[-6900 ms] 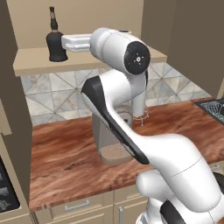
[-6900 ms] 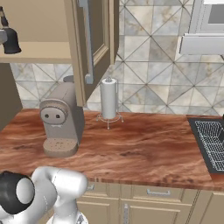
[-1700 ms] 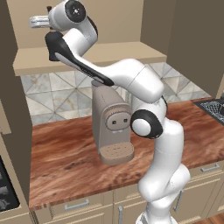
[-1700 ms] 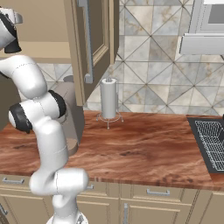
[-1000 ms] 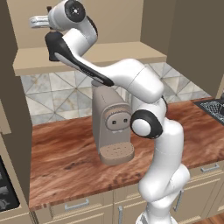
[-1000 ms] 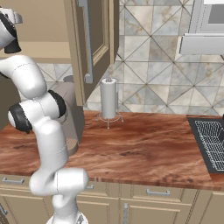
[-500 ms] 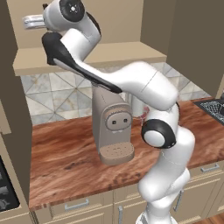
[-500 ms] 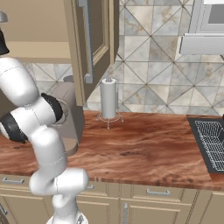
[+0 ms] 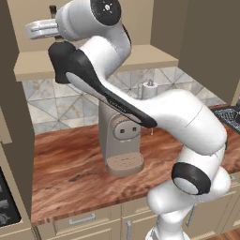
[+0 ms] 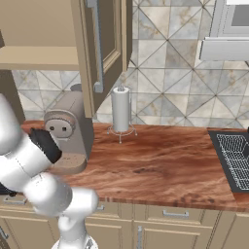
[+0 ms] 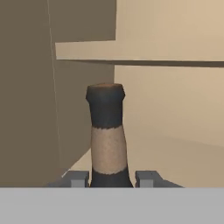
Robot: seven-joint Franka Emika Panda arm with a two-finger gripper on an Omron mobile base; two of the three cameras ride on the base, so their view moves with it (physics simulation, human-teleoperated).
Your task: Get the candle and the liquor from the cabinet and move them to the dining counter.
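A: The liquor (image 11: 107, 131) stands upright right in front of your hand camera, its neck between the two fingertips (image 11: 148, 178), which sit close on either side. I'd call the gripper (image 11: 113, 179) clamped on the liquor's neck.

B: And where's that, exactly?

A: Outside the cabinet (image 9: 93, 63), in front of its shelf. From the left base view your arm reaches up there, and the stopper (image 9: 53, 9) just peeks above the wrist.

B: So how far along are you?

A: Early, I'd judge. The bottle is gripped and has left the cabinet, but it has yet to reach the dining counter. The candle I can't spot anywhere, so that's wholly ahead of you.

B: Count it up?

A: One bottle, one coffee machine (image 9: 120, 140) on the worktop (image 10: 160, 165), one paper towel roll (image 10: 120, 109), one open cabinet door (image 10: 99, 46).
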